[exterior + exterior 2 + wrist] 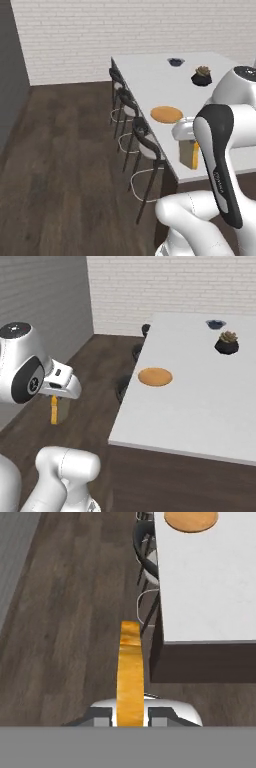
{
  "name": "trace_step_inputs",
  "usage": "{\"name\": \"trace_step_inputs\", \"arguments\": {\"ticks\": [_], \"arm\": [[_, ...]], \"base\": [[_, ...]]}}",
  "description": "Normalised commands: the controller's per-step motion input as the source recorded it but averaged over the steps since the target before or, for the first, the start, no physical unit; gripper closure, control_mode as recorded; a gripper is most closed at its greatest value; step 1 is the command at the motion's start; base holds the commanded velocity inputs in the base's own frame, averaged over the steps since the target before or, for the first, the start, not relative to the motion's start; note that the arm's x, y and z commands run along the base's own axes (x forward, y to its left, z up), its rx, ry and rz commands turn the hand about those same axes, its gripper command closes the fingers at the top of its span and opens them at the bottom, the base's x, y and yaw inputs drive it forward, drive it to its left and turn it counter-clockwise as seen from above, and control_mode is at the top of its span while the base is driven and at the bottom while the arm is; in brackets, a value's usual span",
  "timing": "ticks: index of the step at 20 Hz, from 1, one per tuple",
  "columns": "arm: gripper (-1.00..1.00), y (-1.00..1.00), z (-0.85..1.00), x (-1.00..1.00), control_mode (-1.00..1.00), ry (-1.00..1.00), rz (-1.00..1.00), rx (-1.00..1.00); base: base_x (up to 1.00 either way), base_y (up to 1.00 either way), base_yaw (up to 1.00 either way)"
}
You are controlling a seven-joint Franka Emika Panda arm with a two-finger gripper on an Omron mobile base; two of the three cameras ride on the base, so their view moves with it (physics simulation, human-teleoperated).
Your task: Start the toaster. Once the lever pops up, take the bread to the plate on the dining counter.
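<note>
My gripper (131,714) is shut on the bread (131,672), a slice with a yellow-brown crust that I see edge-on, held upright over the dark wood floor. The bread (190,154) hangs below the white hand, level with the near corner of the dining counter (160,82). From the right, the gripper (55,399) and the bread (54,411) are left of the counter (200,406), well off its edge. The round orange-brown plate (166,114) (155,376) (191,519) lies bare on the white slab near its left edge, ahead of the bread. The toaster is out of view.
Dark stools (145,142) (145,542) line the counter's left side. A small dark bowl (175,62) (215,323) and a potted plant (202,76) (227,342) stand farther back on the slab. A white brick wall (125,35) closes the far end.
</note>
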Motion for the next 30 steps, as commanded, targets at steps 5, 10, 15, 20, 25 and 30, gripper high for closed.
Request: {"name": "trace_step_inputs", "arguments": {"ticks": [5, 10, 15, 20, 25, 30], "arm": [[1.00, 0.00, 0.00, 0.00, 1.00, 0.00, 0.00, 0.00], [1.00, 0.00, 0.00, 0.00, 1.00, 0.00, 0.00, 0.00], [1.00, 0.00, 0.00, 0.00, 1.00, 0.00, 0.00, 0.00], [1.00, 0.00, 0.00, 0.00, 1.00, 0.00, 0.00, 0.00], [1.00, 0.00, 0.00, 0.00, 1.00, 0.00, 0.00, 0.00], [1.00, 0.00, 0.00, 0.00, 1.00, 0.00, 0.00, 0.00]], "base": [[0.00, 1.00, -0.03], [0.22, 0.78, -0.28], [0.36, 0.42, -0.63], [0.40, 0.29, -0.74], [0.46, 0.63, -0.64], [0.36, 0.99, -0.52]]}}
